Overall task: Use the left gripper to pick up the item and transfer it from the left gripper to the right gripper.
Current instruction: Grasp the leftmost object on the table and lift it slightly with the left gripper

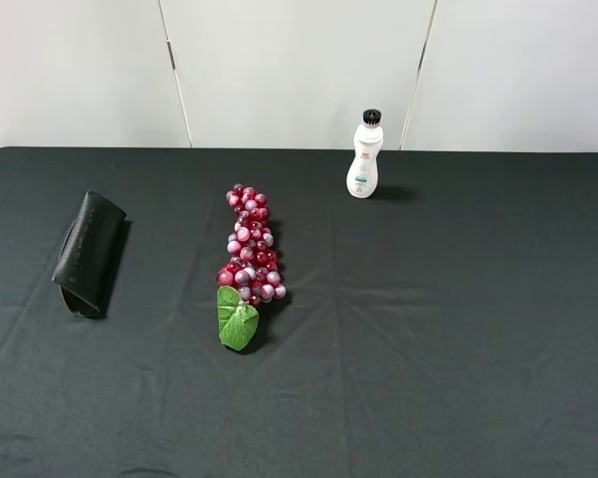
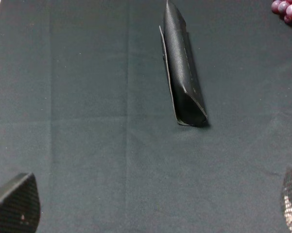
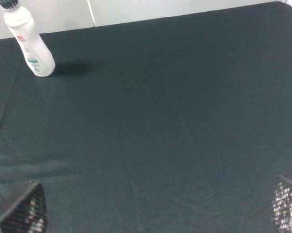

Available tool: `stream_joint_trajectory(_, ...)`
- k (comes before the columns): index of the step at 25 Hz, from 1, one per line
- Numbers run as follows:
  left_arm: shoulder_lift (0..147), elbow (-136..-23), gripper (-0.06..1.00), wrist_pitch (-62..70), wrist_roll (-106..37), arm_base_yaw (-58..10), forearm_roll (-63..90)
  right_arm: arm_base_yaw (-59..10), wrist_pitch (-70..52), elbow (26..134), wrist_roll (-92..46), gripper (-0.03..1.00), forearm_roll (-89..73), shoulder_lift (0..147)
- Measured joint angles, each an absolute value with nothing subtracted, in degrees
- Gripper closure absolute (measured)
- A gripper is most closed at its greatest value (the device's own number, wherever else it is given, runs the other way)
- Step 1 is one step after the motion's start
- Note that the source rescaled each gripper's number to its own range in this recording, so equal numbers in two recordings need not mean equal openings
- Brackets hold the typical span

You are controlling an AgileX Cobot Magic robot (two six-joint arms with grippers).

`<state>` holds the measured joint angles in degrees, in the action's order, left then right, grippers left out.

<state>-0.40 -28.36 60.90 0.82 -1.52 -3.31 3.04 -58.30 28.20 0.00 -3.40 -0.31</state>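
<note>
Presently, your left end effector (image 2: 153,208) stands with its fingers spread wide and grips nothing. The black case (image 2: 182,73) lies on the bench (image 2: 77,121) ahead of the fingertips, well apart from them and untouched. A grape bunch (image 1: 251,244) lies farther off than the case. Your right end effector (image 3: 153,211) is likewise spread wide and empty, with the white bottle (image 3: 29,46) upright far ahead of it.

We only catch the tips on both arms here. Our left gripper (image 2: 153,206), black with finely textured fingers (image 2: 15,204), has its jaws spread wide apart and is holding nothing. Our right gripper (image 3: 155,213) looks much the same: black mesh-patterned fingers (image 3: 25,216) spread just as far, empty too. Both wrists are tilted downward, tips hanging free, touching nothing.
</note>
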Motion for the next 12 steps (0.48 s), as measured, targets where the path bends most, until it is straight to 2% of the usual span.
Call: stream_joint_trajectory(12, -0.4, -28.4, -0.04, 60.9, 0.8, -1.5, -3.3, 3.0, -58.3, 28.2, 0.0, -0.03, -3.4, -0.3)
